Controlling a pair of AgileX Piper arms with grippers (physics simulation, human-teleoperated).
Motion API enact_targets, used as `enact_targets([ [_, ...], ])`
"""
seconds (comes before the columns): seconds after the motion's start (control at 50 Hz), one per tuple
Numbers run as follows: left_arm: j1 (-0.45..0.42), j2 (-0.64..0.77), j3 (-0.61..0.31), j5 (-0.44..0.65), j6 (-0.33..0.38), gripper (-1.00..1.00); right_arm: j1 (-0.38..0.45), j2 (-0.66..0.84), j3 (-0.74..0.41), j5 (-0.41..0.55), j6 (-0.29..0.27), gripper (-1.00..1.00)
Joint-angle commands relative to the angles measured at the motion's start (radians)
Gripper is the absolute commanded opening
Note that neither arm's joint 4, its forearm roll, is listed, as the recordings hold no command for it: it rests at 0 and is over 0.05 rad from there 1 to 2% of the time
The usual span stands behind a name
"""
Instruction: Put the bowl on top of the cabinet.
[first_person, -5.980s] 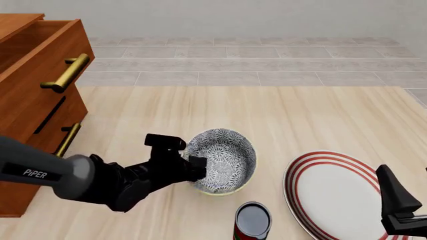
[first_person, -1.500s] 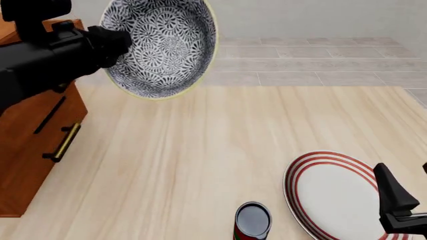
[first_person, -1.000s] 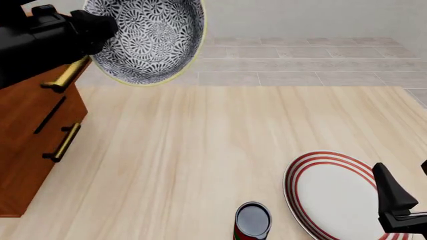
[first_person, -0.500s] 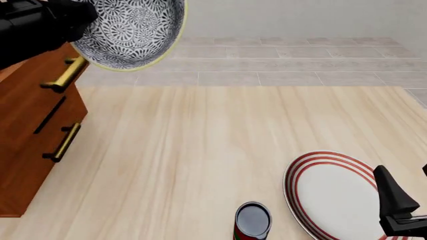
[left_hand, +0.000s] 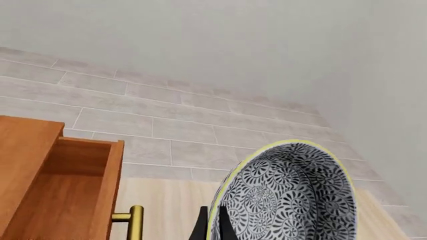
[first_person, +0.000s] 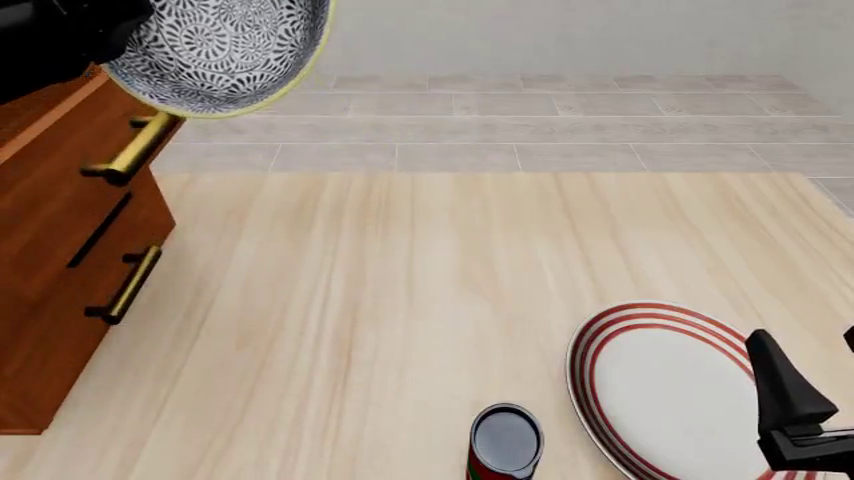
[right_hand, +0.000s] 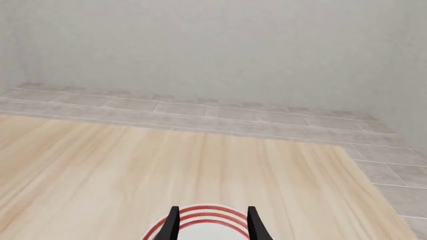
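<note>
floral black-and-white bowl (first_person: 220, 50), yellowish rim, tilted

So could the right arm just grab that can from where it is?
Probably yes: the right gripper is open and holds nothing, and only the plate lies between it and the can.

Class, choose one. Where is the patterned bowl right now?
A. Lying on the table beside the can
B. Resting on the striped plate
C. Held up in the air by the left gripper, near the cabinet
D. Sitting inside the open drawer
C. The bowl hangs tilted in the left gripper, above the table by the cabinet.
</note>
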Motion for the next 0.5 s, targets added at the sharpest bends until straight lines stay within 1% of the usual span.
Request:
enact_targets([
  [0.02,0.032,-0.013,-0.008,-0.002,-0.003,-1.0,0.0,-0.004,0.0,0.004,0.0,1.0],
  [0.28,0.066,-0.023,-0.022,0.004,-0.01,-1.0,0.0,0.026,0.0,-0.026,-0.001,1.0],
  [0.5,0.103,-0.031,-0.023,0.005,-0.013,-1.0,0.0,0.015,0.0,-0.014,-0.001,1.0],
])
